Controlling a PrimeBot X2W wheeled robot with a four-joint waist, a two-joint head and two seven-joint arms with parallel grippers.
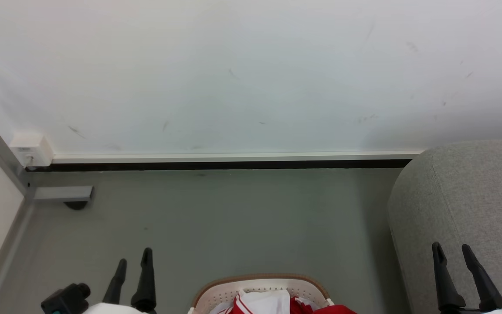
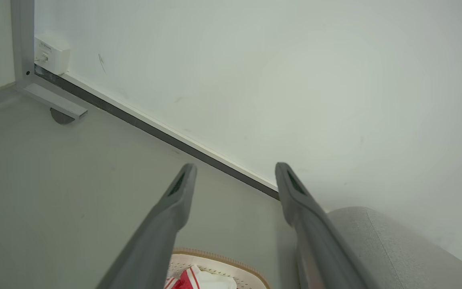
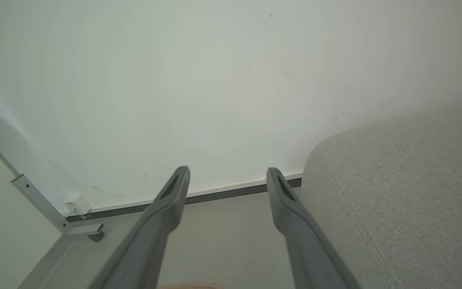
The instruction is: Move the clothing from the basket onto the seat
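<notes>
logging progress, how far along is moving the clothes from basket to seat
Nothing looks done: the red and white clothing lies in the cream-white holed plastic basket, off the light-grey fabric seat. Nothing in hand: left hand and right hand are open, empty. Every transfer is left.

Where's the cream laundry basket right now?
The rounded cream-white plastic basket with tan rim sits on the floor at the head view's bottom centre, holding red and white clothing, left of the light-grey fabric seat.

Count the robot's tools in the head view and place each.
2. The left tool stands at the lower left over the floor; the right tool at the lower right before the seat.
</notes>
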